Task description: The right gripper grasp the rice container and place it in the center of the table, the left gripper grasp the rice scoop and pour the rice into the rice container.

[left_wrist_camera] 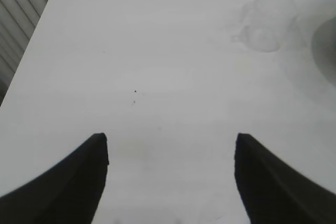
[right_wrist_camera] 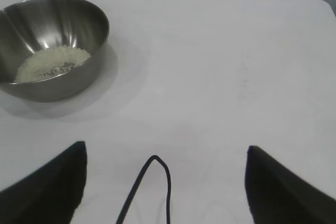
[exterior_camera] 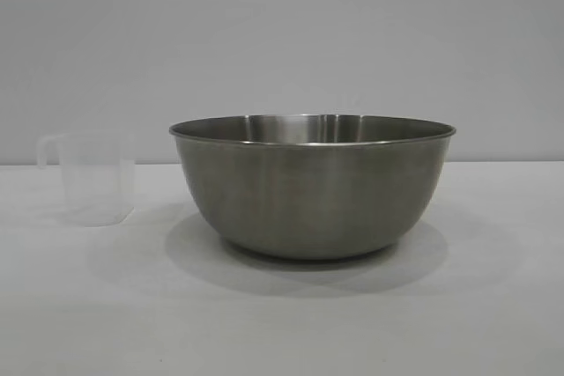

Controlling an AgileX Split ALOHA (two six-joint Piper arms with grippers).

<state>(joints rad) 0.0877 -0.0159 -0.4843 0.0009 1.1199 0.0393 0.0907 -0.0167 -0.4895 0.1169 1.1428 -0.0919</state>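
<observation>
The rice container (exterior_camera: 313,187), a wide steel bowl, stands on the white table (exterior_camera: 282,323) near its middle. In the right wrist view the rice container (right_wrist_camera: 52,45) holds a patch of off-white rice (right_wrist_camera: 51,62). The rice scoop (exterior_camera: 91,178), a translucent cup with its handle to the left, stands upright just left of the bowl; it shows faintly in the left wrist view (left_wrist_camera: 268,22), beside the bowl's edge (left_wrist_camera: 325,45). My left gripper (left_wrist_camera: 170,142) is open and empty, well away from the scoop. My right gripper (right_wrist_camera: 165,150) is open and empty, away from the bowl. Neither gripper shows in the exterior view.
A thin black cable loop (right_wrist_camera: 155,182) hangs between the right gripper's fingers. The table's edge (left_wrist_camera: 31,40) and a ribbed wall lie beside the left gripper. The table's far corner (right_wrist_camera: 323,3) shows in the right wrist view.
</observation>
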